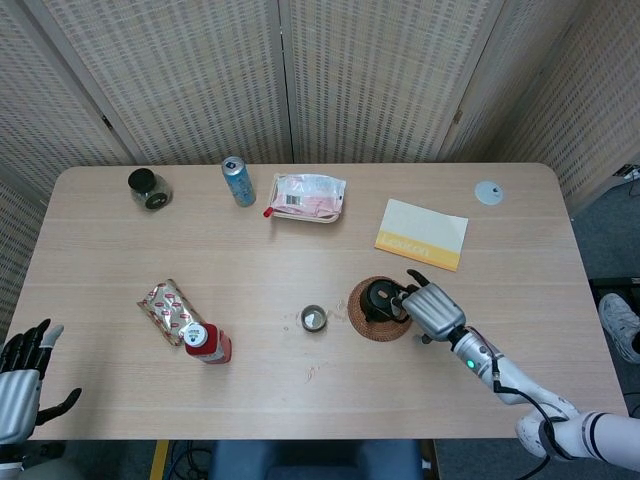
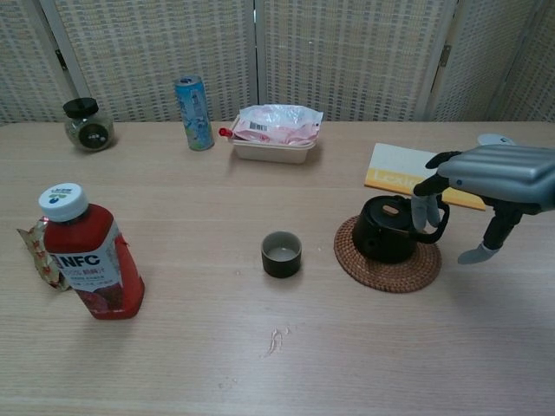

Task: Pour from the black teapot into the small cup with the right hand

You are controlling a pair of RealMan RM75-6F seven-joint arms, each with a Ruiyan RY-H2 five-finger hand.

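The black teapot (image 1: 378, 297) (image 2: 388, 230) stands upright on a round woven trivet (image 1: 365, 326) (image 2: 386, 270) right of the table's middle. The small dark cup (image 1: 314, 318) (image 2: 281, 254) sits just left of it, apart from the trivet. My right hand (image 1: 432, 310) (image 2: 490, 178) hovers at the pot's right side. Its fingers (image 2: 421, 208) dip down into the handle loop, while the thumb hangs apart to the right. I see no firm grip on the handle. My left hand (image 1: 20, 375) rests off the table's near left corner, fingers spread, holding nothing.
A red juice bottle (image 1: 205, 343) (image 2: 91, 260) and a snack packet (image 1: 168, 310) lie at the near left. Along the far side stand a jar (image 1: 148, 188), a blue can (image 1: 237, 180) and a food tray (image 1: 308, 196). A yellow booklet (image 1: 422, 234) lies behind the teapot.
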